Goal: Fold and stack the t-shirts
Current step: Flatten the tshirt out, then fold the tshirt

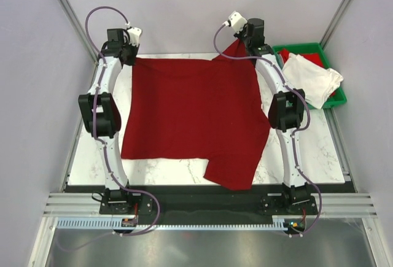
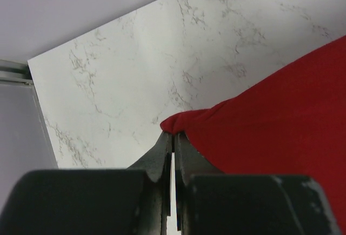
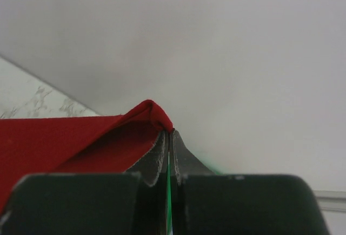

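You had the dark red t-shirt (image 1: pixel 193 119) spread over most of the marble desk (image 1: pixel 319 150), and both hands were clamped on its far corners. Your left hand (image 2: pixel 173 138) was pinched tight on a bunched corner well above the desk, so that side hung down. Your right hand (image 3: pixel 168 133) was clenched on the opposite far corner and also raised, which is why the cloth peaked up into a little tent toward the back wall on that side. My guess is you held it by those two corners to tension the far edge and drag or flatten the shirt before the first fold.

The near edge wasn't tidy though: one flap drooped past the front of the desk at the lower right, probably a sleeve or the hem, can't tell which.

The off-white t-shirt (image 1: pixel 313 78) sat crumpled in the green bin (image 1: pixel 339 98) off to the right, untouched, with a bit of it spilling over the rim. So no folds were done yet, I'd say.
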`<action>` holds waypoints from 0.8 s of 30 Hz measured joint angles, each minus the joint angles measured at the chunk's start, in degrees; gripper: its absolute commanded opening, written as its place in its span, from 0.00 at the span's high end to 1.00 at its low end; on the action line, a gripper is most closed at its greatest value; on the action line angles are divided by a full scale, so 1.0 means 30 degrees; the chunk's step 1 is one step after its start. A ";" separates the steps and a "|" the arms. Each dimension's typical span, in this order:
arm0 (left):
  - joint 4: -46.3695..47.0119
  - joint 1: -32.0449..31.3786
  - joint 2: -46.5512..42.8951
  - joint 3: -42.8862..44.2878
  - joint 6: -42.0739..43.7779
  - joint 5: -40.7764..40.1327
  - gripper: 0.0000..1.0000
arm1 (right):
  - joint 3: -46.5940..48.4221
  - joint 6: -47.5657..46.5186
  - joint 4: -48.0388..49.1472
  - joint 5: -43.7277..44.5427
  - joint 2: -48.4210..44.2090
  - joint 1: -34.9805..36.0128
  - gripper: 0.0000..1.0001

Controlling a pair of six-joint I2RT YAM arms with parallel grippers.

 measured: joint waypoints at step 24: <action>0.0211 -0.0321 -0.3745 -0.3293 -0.0131 0.0940 0.98 | -0.8291 0.2528 -0.2645 -0.2397 -0.7410 0.0452 1.00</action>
